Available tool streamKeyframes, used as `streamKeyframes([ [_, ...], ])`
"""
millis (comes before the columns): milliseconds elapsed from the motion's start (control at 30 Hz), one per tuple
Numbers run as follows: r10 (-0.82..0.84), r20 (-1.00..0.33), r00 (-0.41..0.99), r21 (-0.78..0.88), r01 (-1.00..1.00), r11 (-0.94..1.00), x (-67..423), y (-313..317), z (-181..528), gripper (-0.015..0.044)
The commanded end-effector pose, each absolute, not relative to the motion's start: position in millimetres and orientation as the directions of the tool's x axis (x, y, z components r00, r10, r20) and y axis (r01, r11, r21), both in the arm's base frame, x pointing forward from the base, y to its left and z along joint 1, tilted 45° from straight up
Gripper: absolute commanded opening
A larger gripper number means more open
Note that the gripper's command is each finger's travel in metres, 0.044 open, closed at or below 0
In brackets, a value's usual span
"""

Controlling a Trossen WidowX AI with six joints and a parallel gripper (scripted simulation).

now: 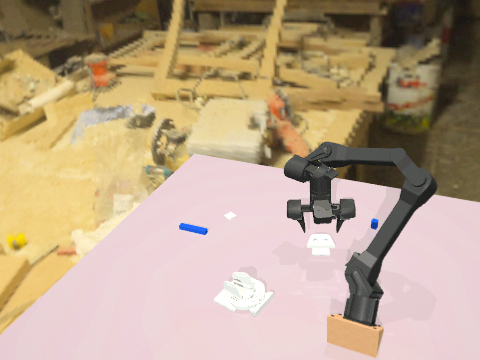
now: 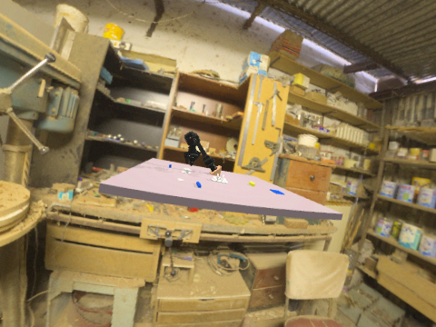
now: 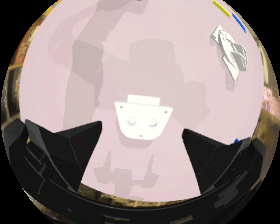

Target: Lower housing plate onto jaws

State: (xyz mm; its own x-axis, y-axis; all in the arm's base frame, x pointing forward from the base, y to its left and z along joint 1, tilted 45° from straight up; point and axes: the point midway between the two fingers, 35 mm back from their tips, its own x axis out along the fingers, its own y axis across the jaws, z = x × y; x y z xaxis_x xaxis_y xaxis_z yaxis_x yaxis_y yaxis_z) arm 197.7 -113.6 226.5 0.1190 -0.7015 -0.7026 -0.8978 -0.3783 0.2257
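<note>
The white housing plate (image 1: 320,244) (image 2: 186,171) (image 3: 142,114) lies on the table apart from the jaw assembly, with two round bosses and small holes facing up in the wrist view. The white jaw assembly (image 1: 245,294) (image 2: 220,179) (image 3: 232,51) stands on the table, front left of the plate in the top view, with two upright jaws side by side on a round base. Its pins and stubs are too small to make out. My gripper (image 1: 321,231) (image 3: 144,130) is open and empty, pointing down above the housing plate, with its fingers to either side of it in the wrist view.
A blue bar (image 1: 193,228) (image 2: 198,184) and a small white square (image 1: 230,215) (image 2: 181,179) lie left of the plate in the top view. A blue block (image 1: 374,224) (image 2: 170,166) lies right. The exterior view shows a yellow piece (image 2: 252,183) and a flat blue piece (image 2: 277,192).
</note>
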Motion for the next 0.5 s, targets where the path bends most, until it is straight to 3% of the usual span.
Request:
streamKeyframes([
  [0, -0.700, -0.703, 0.126, 0.221, -0.896, -0.384, 199, -119, 222, 0.0440],
  [467, -0.700, -0.703, 0.126, 0.221, -0.897, -0.384, 201, -129, 211, 0.0440],
])
